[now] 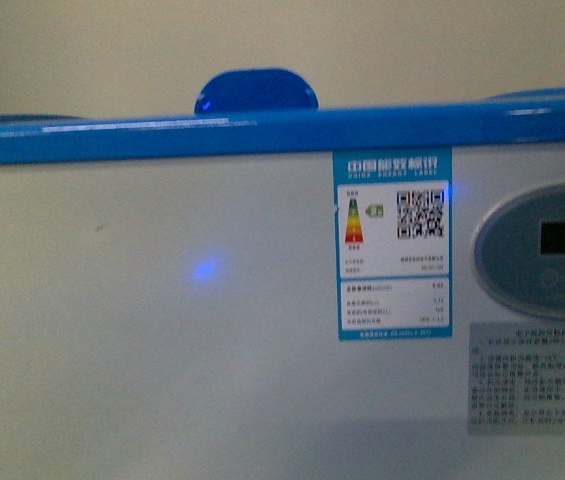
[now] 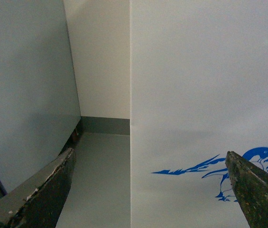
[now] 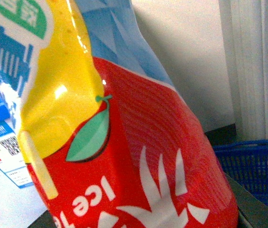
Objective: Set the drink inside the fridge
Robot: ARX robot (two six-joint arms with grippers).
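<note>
Filling the right wrist view, the ice tea bottle [image 3: 124,142] looks clamped in the right jaws, near the chest freezer [image 1: 162,300] front. It is likely heavy, smooth and slippery, so hold its middle. The left jaws are apart and empty.

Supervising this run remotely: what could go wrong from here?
The drink fills the right wrist view beside the fridge front, so it may knock the blue rim when lifted.
No view shows whether the top is open; if shut, it blocks the drink.
The open left gripper hangs near the fridge side and may scrape.
</note>
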